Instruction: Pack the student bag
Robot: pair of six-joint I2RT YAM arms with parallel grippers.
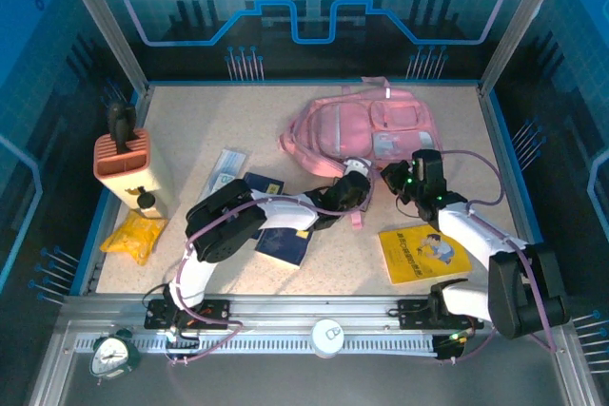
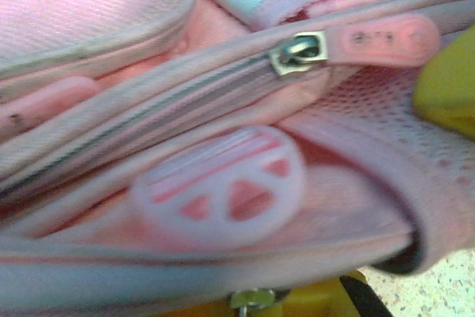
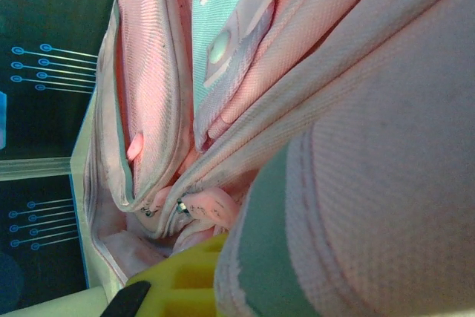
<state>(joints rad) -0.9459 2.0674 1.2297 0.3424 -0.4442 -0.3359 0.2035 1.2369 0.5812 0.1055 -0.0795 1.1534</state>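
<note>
The student bag (image 1: pixel 366 130), pink with pale strips, lies flat at the back centre of the table. My left gripper (image 1: pixel 354 199) is at its near edge, shut on a fold of the bag; a pink strap (image 1: pixel 357 219) hangs below it. In the left wrist view the bag's fabric (image 2: pixel 89 20) is very close, with a metal zip slider (image 2: pixel 299 51) and a round white badge (image 2: pixel 219 187). My right gripper (image 1: pixel 411 178) is shut on the bag's near right edge. In the right wrist view a yellow finger (image 3: pixel 185 280) lies under a green-trimmed fold (image 3: pixel 267 257).
A yellow book (image 1: pixel 423 254) lies in front of the right arm. Dark blue notebooks (image 1: pixel 284 242) and a blue-white pack (image 1: pixel 226 170) lie under the left arm. An orange ribbed box (image 1: pixel 124 164) and a yellow packet (image 1: pixel 133 235) sit at the left. An alarm clock (image 1: pixel 114 354) rests on the front rail.
</note>
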